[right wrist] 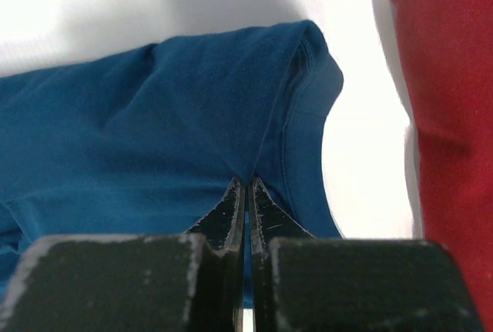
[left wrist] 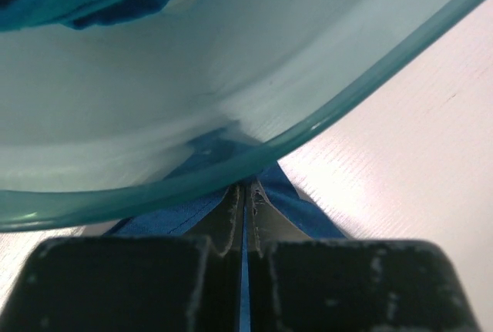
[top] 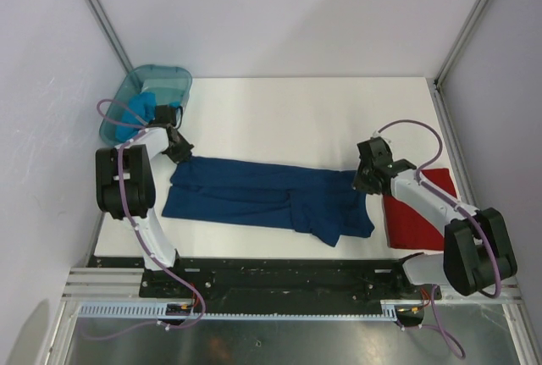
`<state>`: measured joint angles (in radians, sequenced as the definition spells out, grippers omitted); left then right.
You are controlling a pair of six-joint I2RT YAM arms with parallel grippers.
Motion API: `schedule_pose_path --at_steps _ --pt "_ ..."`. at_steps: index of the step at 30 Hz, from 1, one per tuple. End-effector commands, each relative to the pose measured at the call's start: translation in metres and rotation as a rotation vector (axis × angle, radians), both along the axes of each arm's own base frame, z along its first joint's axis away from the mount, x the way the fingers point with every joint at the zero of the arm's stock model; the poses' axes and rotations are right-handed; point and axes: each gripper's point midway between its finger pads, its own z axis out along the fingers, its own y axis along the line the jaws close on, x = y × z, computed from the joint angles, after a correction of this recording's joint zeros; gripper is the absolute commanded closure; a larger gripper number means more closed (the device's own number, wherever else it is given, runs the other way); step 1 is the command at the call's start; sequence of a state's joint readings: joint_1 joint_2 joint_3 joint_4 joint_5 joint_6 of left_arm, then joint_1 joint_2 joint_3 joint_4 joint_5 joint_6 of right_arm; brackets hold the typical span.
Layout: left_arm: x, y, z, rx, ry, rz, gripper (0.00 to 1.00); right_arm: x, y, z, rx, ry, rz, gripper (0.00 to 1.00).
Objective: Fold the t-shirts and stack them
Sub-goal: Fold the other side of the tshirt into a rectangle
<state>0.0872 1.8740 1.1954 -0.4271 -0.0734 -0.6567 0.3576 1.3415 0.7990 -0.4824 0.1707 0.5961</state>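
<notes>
A navy blue t-shirt (top: 262,200) lies stretched in a long band across the table's middle. At its far-left corner, right beside the tub, my left gripper (top: 178,152) is shut on the cloth; in the left wrist view the gripper (left wrist: 246,189) pinches a blue fold (left wrist: 308,212). The right gripper (top: 366,180) is shut on the shirt's far-right corner, and the right wrist view shows this gripper (right wrist: 246,182) pinching the navy cloth (right wrist: 154,116) near a hem. A folded red t-shirt (top: 419,217) rests at the right, partly under the right arm. A turquoise t-shirt (top: 135,115) sits bunched in the tub.
The translucent teal tub (top: 169,77) stands at the far-left corner, its wall (left wrist: 154,101) very close above the left fingers. The red shirt (right wrist: 454,116) lies just right of the right gripper. Frame posts and walls bound the white table (top: 296,119).
</notes>
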Motion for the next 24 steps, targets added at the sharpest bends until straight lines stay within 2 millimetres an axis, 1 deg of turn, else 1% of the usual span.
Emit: schedule_pose_path --at_steps 1,3,10,12,13,14,15,17,20,22,24 --pt "0.013 0.009 0.006 0.04 -0.032 0.037 1.0 -0.02 -0.006 -0.003 -0.011 0.04 0.023 1.0" --pt "0.013 0.009 0.007 0.04 -0.034 0.036 1.0 -0.024 -0.006 -0.01 -0.006 0.055 0.027 1.0" --pt "0.014 0.01 0.01 0.042 -0.041 0.028 1.0 -0.026 0.001 -0.031 0.008 0.104 0.036 1.0" --pt "0.015 0.009 0.012 0.039 -0.046 0.022 1.0 -0.027 -0.001 -0.033 0.0 0.111 0.034 1.0" --pt "0.016 0.008 0.013 0.035 -0.049 0.014 1.0 -0.027 -0.001 -0.032 0.001 0.109 0.032 0.98" --pt "0.018 0.006 0.015 0.029 -0.056 0.0 0.98 -0.027 -0.002 -0.03 0.002 0.102 0.03 0.94" --pt "0.02 0.005 0.018 0.025 -0.064 -0.01 0.96 -0.026 -0.002 -0.027 0.005 0.091 0.031 0.9" --pt "0.025 0.002 0.028 0.018 -0.09 -0.036 0.87 -0.023 -0.001 -0.016 0.02 0.058 0.036 0.78" --pt "0.031 -0.001 0.049 0.022 -0.141 -0.079 0.7 -0.019 0.002 0.001 0.037 0.014 0.047 0.63" --pt "0.034 -0.003 0.066 0.029 -0.18 -0.105 0.6 -0.019 0.003 0.011 0.045 -0.006 0.051 0.56" --pt "0.034 -0.005 0.081 0.032 -0.216 -0.129 0.51 -0.02 0.003 0.021 0.054 -0.026 0.053 0.52"
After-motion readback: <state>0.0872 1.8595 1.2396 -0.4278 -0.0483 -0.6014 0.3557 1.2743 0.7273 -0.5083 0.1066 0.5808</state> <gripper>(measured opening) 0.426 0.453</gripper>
